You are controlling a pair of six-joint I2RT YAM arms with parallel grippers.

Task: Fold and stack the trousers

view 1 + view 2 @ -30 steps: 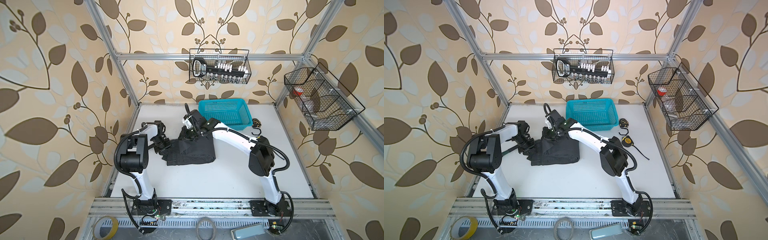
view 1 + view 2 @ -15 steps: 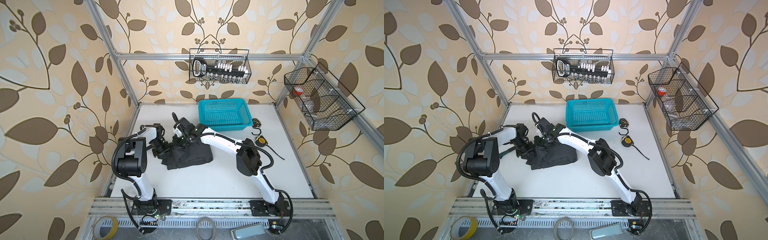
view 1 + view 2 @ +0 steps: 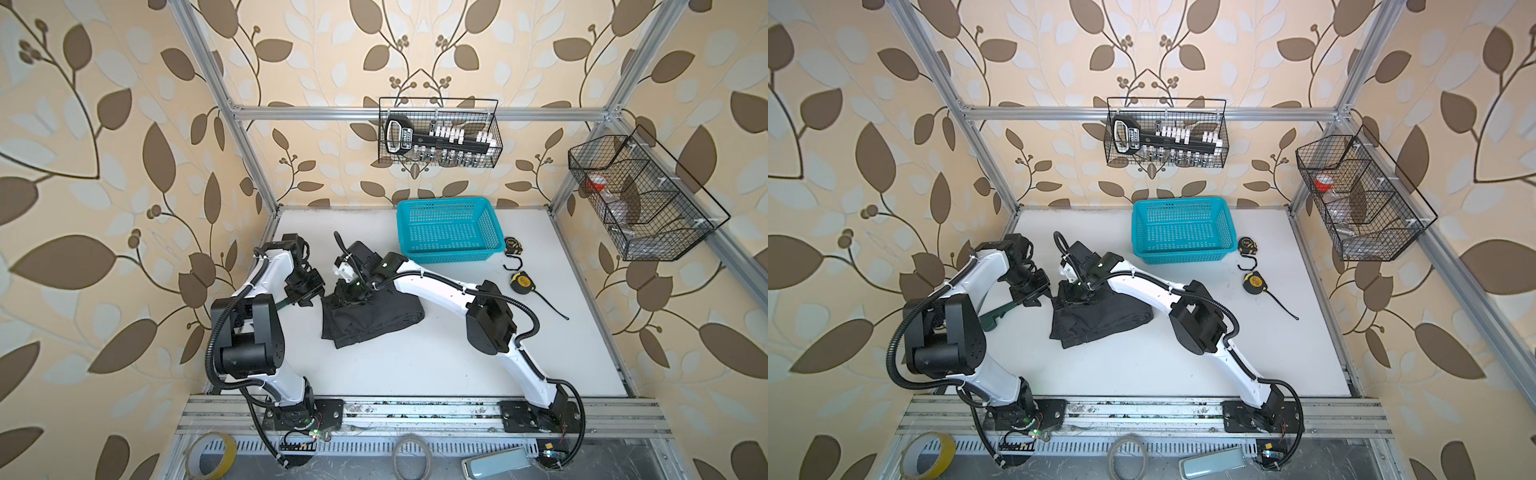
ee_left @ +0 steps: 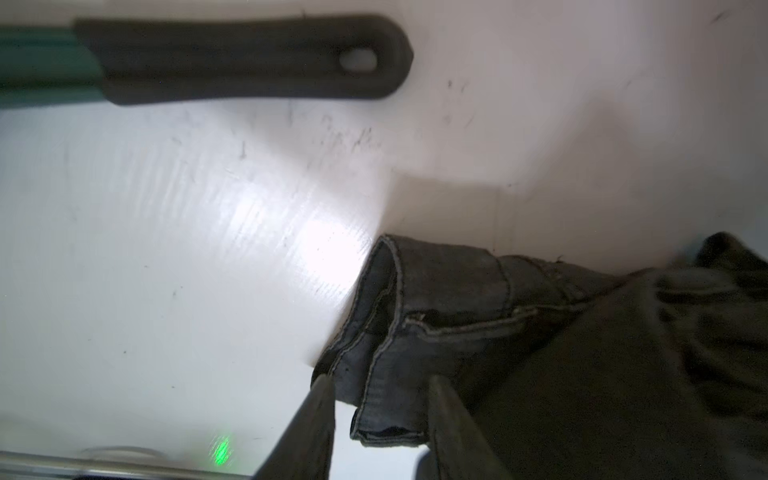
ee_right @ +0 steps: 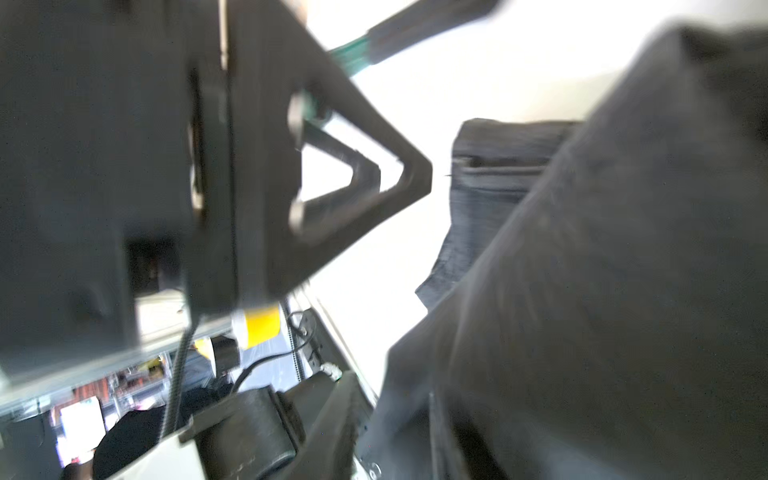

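Two neighbours: green-handled tool at the trousers' 9 o'clock, basket at 1. Left end effector hovers just left of the trousers, jaws apart; right end effector sits on their 11 o'clock edge, grip unclear.

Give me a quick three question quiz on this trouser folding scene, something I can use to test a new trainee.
1. True or false: the trousers lie inside the turquoise basket.
2. In a top view, which of these lies on the table to the right of the basket? A: a yellow tape measure. B: scissors. C: a mug.
3. In the left wrist view, what sits between the fingers of the left tool?
Key: 1 false, they lie on the table, apart from the basket. 2 A. 3 nothing, the stitched hem edge of the trousers lies below them.
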